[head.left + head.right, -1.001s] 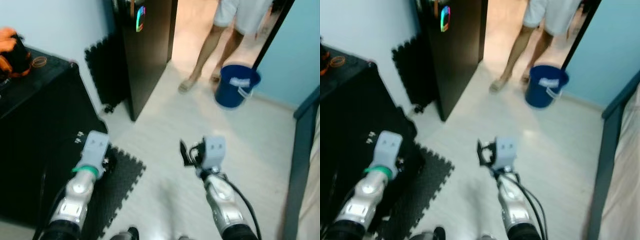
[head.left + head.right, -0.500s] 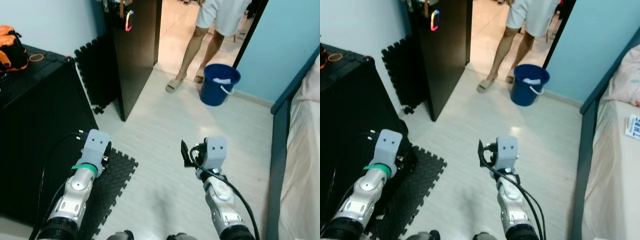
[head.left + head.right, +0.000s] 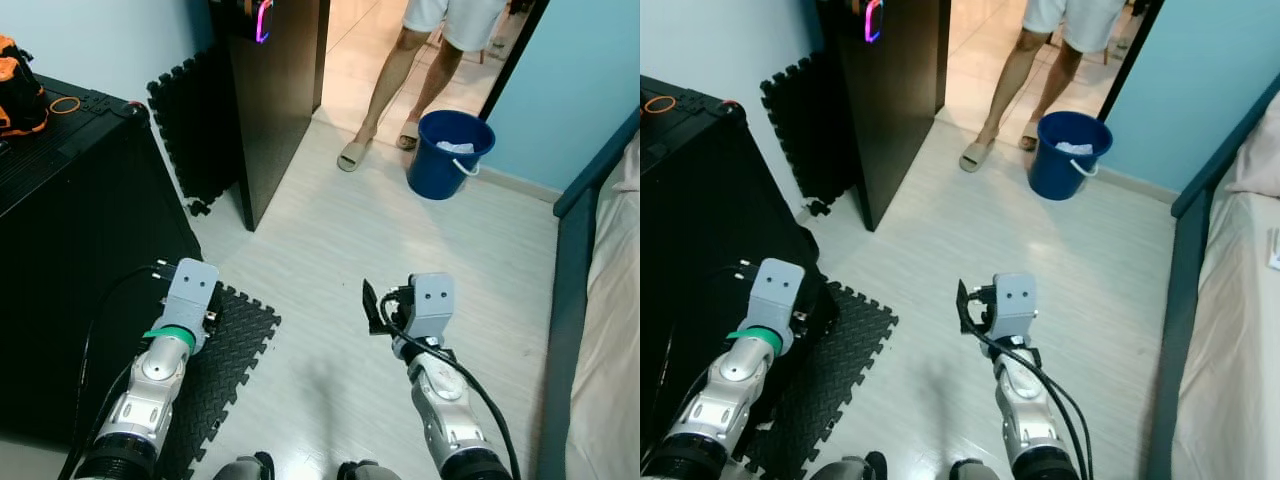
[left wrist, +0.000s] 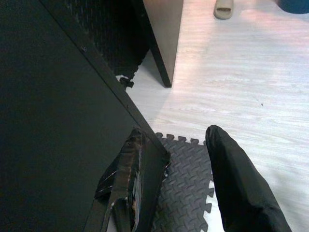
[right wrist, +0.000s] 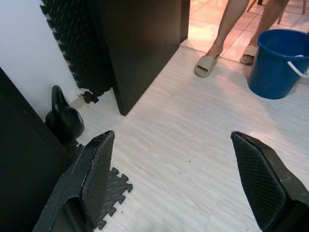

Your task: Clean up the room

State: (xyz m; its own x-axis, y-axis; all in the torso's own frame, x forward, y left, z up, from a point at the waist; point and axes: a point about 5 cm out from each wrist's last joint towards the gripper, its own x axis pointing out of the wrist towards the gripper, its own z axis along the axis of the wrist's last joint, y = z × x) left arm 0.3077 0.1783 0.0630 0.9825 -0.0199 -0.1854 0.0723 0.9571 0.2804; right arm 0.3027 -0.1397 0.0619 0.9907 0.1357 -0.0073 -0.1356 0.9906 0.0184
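Bare floor (image 3: pixel 330 240) lies open ahead, hemmed by black cabinet (image 3: pixel 70 250), bed frame (image 3: pixel 570 290), and bucket (image 3: pixel 448 152).

Pale wood-look floor (image 3: pixel 330 250) runs toward an open doorway where warmer light falls on tiles. A black door (image 3: pixel 275 90) stands open beside a white wall (image 3: pixel 100 40). A black cabinet (image 3: pixel 70 250) stands on the left, a dark foam mat (image 3: pixel 235 350) at its foot. A light blue wall (image 3: pixel 590 70) and a bed frame (image 3: pixel 575 260) stand on the right.

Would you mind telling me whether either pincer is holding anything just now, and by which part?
Nothing is held. The left pincer and the right pincer are both open, with dark foam mat between the left one's black fingers and bare floor between the right one's.
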